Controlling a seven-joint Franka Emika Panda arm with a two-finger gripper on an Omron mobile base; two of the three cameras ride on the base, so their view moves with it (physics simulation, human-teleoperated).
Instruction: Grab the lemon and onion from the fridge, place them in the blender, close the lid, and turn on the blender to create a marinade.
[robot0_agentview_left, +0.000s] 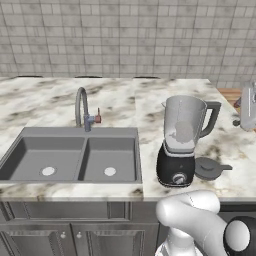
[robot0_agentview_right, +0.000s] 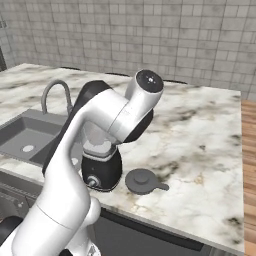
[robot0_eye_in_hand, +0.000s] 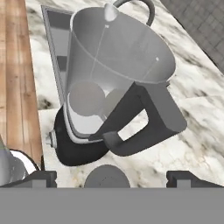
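The blender (robot0_agentview_left: 181, 145) stands on the marble counter (robot0_agentview_left: 225, 150) right of the sink, its jar (robot0_eye_in_hand: 118, 57) without a lid. Through the tinted wall I see two round shapes (robot0_eye_in_hand: 86, 98) side by side on the jar's bottom; they look grey, so I cannot tell lemon from onion. The dark lid (robot0_agentview_left: 210, 168) lies flat on the counter beside the black base (robot0_agentview_right: 102, 170). My gripper (robot0_eye_in_hand: 113, 178) hangs open above the lid (robot0_eye_in_hand: 107, 178), close to the jar's handle (robot0_eye_in_hand: 144, 118), with nothing between its fingers. The fridge is out of view.
A double grey sink (robot0_agentview_left: 75, 157) with a curved faucet (robot0_agentview_left: 82, 107) lies left of the blender. My own gripper shows at the right edge of the left base view. My own arm (robot0_agentview_right: 100, 130) hides most of the blender in the right base view.
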